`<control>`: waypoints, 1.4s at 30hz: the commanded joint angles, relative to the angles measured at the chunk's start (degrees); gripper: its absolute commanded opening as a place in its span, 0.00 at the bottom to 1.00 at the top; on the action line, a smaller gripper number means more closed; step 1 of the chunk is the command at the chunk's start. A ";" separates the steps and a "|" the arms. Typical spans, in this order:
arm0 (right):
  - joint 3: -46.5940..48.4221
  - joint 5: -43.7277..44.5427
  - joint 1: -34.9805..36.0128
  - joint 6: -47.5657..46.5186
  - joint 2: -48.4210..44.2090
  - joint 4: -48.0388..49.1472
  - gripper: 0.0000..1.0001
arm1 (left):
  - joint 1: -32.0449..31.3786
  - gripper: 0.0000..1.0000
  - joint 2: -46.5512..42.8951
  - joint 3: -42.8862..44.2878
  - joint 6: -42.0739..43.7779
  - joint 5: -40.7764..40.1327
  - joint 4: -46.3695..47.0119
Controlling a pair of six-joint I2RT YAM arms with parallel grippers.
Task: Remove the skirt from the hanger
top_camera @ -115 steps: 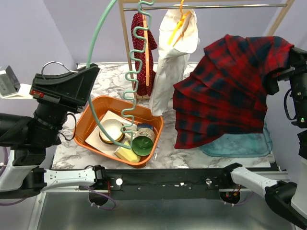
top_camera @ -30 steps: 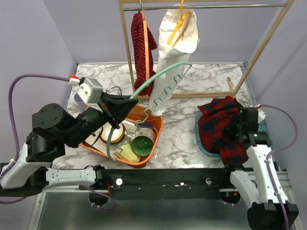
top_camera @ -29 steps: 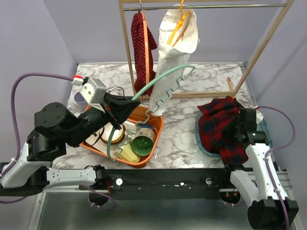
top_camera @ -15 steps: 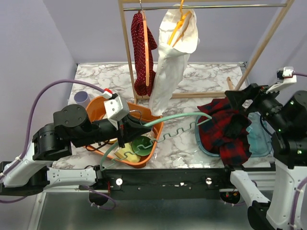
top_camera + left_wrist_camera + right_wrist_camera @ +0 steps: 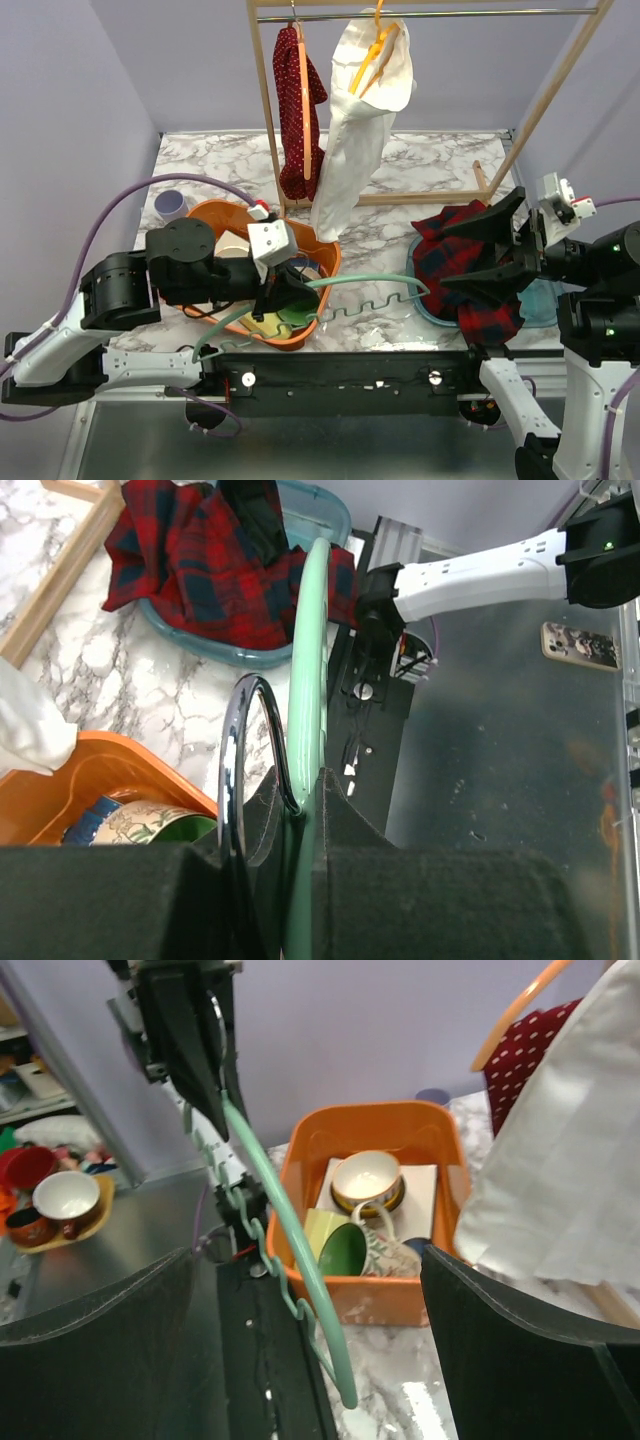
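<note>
- Top external view: the skirt (image 5: 470, 265) lies crumpled in the teal bin (image 5: 545, 300), free of the hanger (image 5: 372, 293). One fold is draped over the bin's near rim.
- The hanger is bare. Its free tip ends just beside the bin's left rim, near the cloth but, as far as I can tell, apart from it.
- The right pincer (image 5: 445, 259) hovers over the bin, jaws spread wide with nothing between them: released.
- The left pincer (image 5: 288, 288), well to the left of the bin, is clenched on the hanger close to its metal hook (image 5: 240, 740).
- The removal itself looks done. What remains is likely the right pincer taking the hanger by its free end from the left one.
- Risk: the draped fold could pull the skirt over the bin's near rim and off the surface if a right finger catches cloth while rising.
- Risk: a swing of the hanger toward the bin could hook its notched arm into the fabric and drag it out.
- Risk: the orange basin (image 5: 325, 258), left of the bin, sits under the hanger's curve, so a low sweep could knock the crockery inside.
</note>
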 commanded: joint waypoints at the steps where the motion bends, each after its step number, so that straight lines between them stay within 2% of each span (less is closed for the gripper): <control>1: -4.03 -7.58 1.38 -1.21 -2.27 -0.48 1.00 | -0.28 0.00 2.48 3.05 1.43 4.17 0.54; 6: -5.35 -5.47 2.70 -7.88 -0.61 -9.00 1.00 | -0.28 0.00 6.78 6.30 3.10 7.95 0.11; 10: -6.92 -0.30 7.00 -16.16 1.50 -18.41 0.98 | -0.28 0.00 10.12 9.64 4.94 8.31 -0.51; 16: -11.77 2.43 10.17 -18.36 -1.05 -19.65 0.94 | -0.28 0.00 16.98 17.46 8.19 8.13 -2.88; 19: -10.89 5.15 10.70 -20.37 -0.79 -21.05 0.87 | -0.20 0.00 19.71 20.28 8.81 8.74 -3.32; 20: -10.28 6.39 10.79 -20.82 -0.70 -21.58 0.71 | -0.28 0.00 20.06 20.98 9.07 8.92 -3.24; 22: -8.35 10.07 10.79 -21.70 -0.52 -22.28 0.48 | -0.28 0.00 20.77 21.34 9.07 8.57 -3.15; 24: -7.20 12.19 10.79 -22.58 -0.26 -23.08 0.01 | -0.28 0.00 20.94 21.78 8.55 7.43 -2.88; 25: -6.59 16.29 10.79 -22.24 -0.17 -23.43 0.01 | -0.20 0.00 20.94 21.95 8.46 5.16 -3.06; 26: -6.67 17.11 10.88 -21.80 -0.26 -23.17 0.00 | -0.28 0.08 20.86 22.21 8.20 3.92 -3.06; 27: -6.49 17.47 10.88 -22.84 -0.17 -23.69 0.01 | -0.28 0.21 20.51 22.13 7.93 2.69 -2.89; 29: -6.93 17.12 10.88 -22.94 -0.34 -23.52 0.01 | -0.20 0.57 19.89 21.26 8.37 -0.46 -2.36; 31: -7.37 17.29 10.79 -22.41 -0.52 -23.34 0.01 | -0.28 0.66 18.58 20.29 9.07 -2.14 -1.83; 32: -7.28 17.99 10.79 -22.50 -0.61 -24.30 0.01 | -0.20 0.74 18.22 19.50 8.99 -4.42 -1.05; 33: -7.02 18.87 10.88 -23.02 -0.61 -25.00 0.01 | -0.20 0.88 17.35 19.06 8.99 -4.96 -0.60; 35: -6.58 22.38 10.88 -23.72 -0.96 -27.46 0.01 | -0.20 0.98 16.73 18.44 9.16 -5.84 -0.07; 42: -3.43 35.13 10.79 -23.56 -4.82 -33.97 0.01 | -0.28 0.99 14.36 19.23 7.67 -16.11 0.63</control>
